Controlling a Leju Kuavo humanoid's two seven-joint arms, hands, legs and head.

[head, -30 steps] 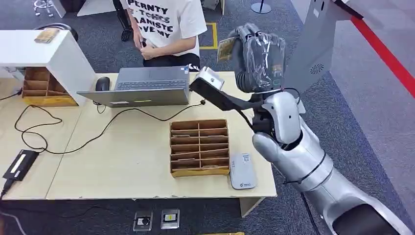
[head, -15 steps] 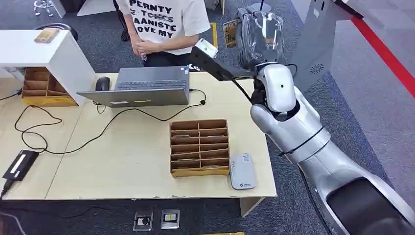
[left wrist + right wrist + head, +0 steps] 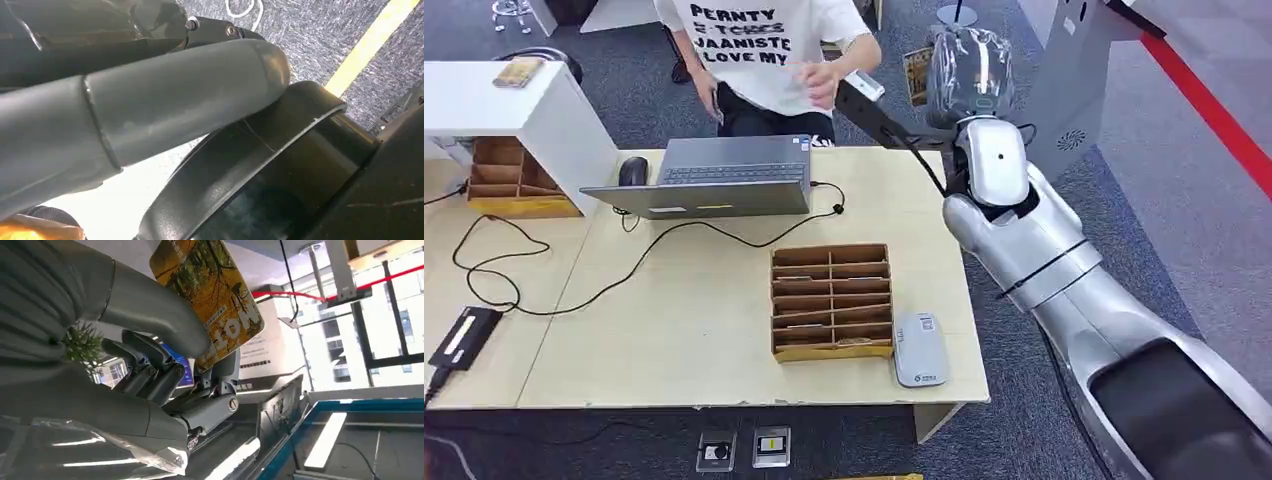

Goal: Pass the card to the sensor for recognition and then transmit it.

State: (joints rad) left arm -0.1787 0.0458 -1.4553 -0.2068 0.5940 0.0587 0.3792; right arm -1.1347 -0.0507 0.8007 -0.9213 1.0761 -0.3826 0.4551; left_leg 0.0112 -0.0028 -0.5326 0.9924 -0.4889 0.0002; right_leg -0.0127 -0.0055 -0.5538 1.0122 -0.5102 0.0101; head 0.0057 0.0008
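Your person's (image 3: 769, 50) white shirt reads "PERNTY", "JAANISTE", "LOVE MY". The card (image 3: 212, 297) carries an autumn-tree picture with white lettering you can't make out. Your right hand (image 3: 969, 65) is raised at the table's (image 3: 694, 330) far right edge, arm stretched away from you, thumb and fingers (image 3: 150, 375) pinching the card (image 3: 915, 72) upright. The person's hand (image 3: 822, 82) hovers near it, apart. You can't tell how your left hand's (image 3: 150, 115) fingers lie. The white sensor (image 3: 921, 349) lies near right, beside the cardboard organizer (image 3: 832, 300).

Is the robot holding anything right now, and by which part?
The right hand pinches the yellow card by its lower end, between thumb and finger.
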